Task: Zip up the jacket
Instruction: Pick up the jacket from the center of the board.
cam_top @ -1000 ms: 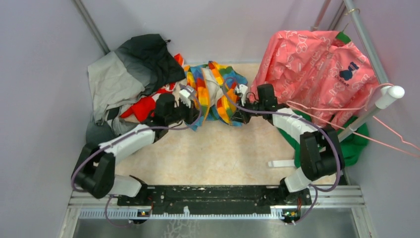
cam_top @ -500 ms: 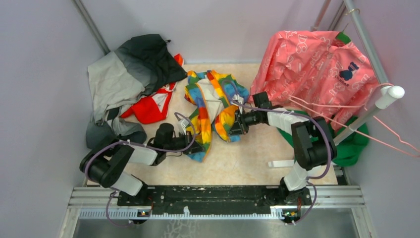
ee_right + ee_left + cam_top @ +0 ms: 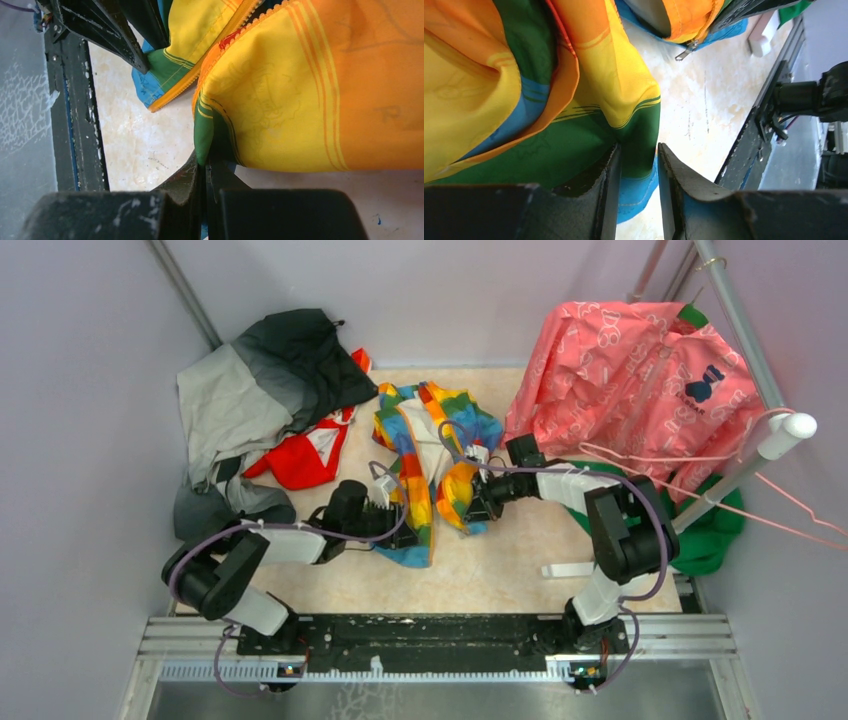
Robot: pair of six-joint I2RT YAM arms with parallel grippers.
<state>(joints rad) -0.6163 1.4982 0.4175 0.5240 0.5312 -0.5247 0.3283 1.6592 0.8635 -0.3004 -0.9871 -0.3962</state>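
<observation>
the left hand (image 3: 638,152) was seen spread around a green hem of the jacket (image 3: 415,445), perhaps not touching it. the right hand (image 3: 205,167) was pressed together on another green hem corner. the jacket was found crumpled and unzipped at the middle of the tabletop (image 3: 500,570).

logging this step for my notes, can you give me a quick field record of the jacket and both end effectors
jacket: rainbow striped, crumpled on table, front unzipped, pale lining showing
left end effector: jaws apart, green-blue hem between them
right end effector: shut on green hem corner
zipper pull: hanging free at orange edge
nearby: grey-and-black jacket left, pink garment right
</observation>
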